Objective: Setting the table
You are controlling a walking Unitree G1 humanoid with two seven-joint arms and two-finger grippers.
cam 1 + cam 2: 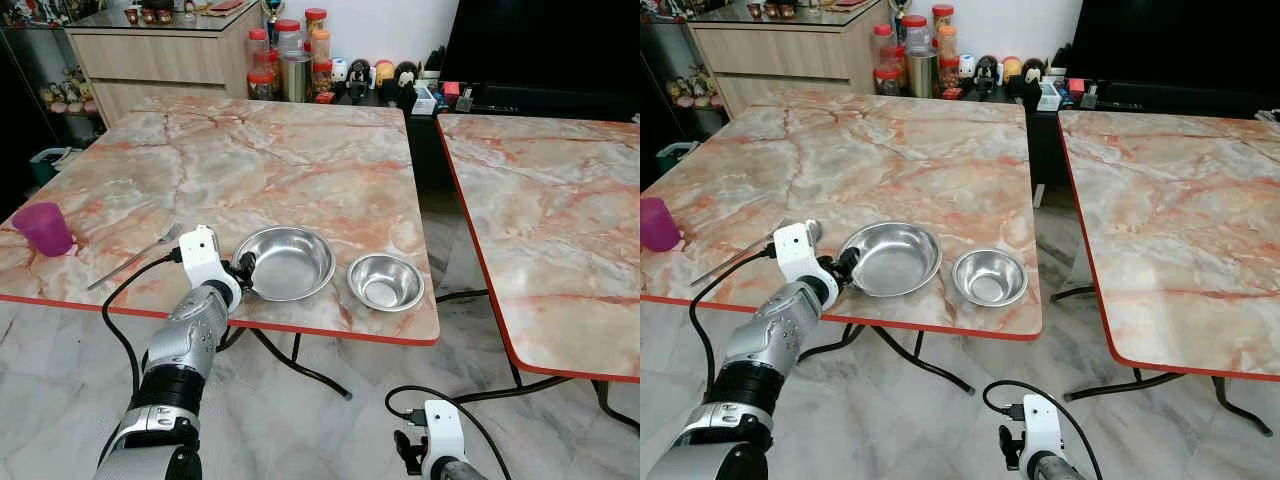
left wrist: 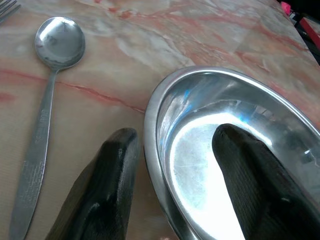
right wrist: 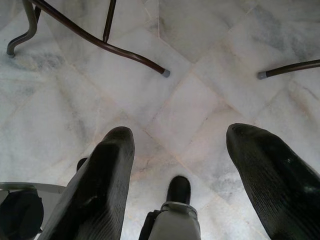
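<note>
The right gripper (image 3: 175,150) hangs low over pale marble floor tiles (image 3: 150,100), fingers spread wide and empty. The left gripper (image 2: 170,165) straddles the rim of the large steel bowl (image 1: 288,262) at the marble table's near edge (image 1: 300,325), gap unclosed. Beside it sit a smaller bowl (image 1: 385,281), a spoon (image 2: 47,90), and a purple cup (image 1: 43,228). A cabinet with jars (image 1: 160,55) stands behind.

Even, bright indoor light fills both head views, which are sharp with no motion blur. The glossy marble surface (image 1: 250,150) carries a soft sheen, and the large steel bowl (image 1: 288,262) shows pale highlights. In the left wrist view the bowl's inside glares white, while the near black fingers (image 2: 100,190) are soft and out of focus. The floor (image 3: 200,45) is evenly lit, with faint shadows.
</note>
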